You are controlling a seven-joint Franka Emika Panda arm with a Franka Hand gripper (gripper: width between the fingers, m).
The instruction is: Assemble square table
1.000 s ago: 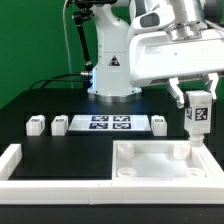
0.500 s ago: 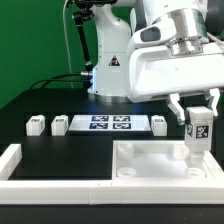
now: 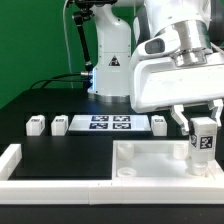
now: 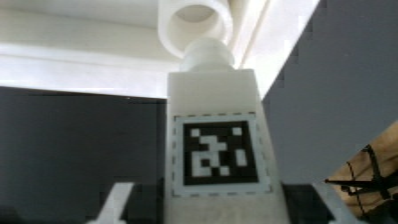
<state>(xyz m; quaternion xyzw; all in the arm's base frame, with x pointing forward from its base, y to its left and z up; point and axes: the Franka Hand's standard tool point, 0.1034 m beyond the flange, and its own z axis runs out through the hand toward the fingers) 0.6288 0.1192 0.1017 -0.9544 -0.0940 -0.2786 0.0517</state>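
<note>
Fingers (image 3: pixel 185 120) press in from both sides on the upper part of one leg (image 3: pixel 204 148), holding it upright; in the wrist view they (image 4: pixel 118 205) show as pale strips flanking the leg (image 4: pixel 217 120).

That leg is a small white block with a black-and-white tag on the face turned to the camera, and its far end narrows to a rounded stub. It stands over the front corner of the square slab (image 3: pixel 150 165) on the exterior view's right, and the stub lines up with a round socket (image 4: pixel 196 14) in the slab (image 4: pixel 71 50) (whether it has entered the socket, I cannot tell). The slab is white plastic with raised, notched corners and lies flat on the black table (image 3: pixel 60 150), toward the front on the exterior view's right.

Above it, the arm (image 3: pixel 175 60) reaches down from overhead, its gripper (image 3: pixel 203 126) pointing down at a slant.

Behind the slab, three loose legs (image 3: pixel 37 125) lie in a row with the marker board (image 3: pixel 105 124), two on that board's left and one on its right. A white border rail (image 3: pixel 20 168) runs along the table's front and turns up at the left end
</note>
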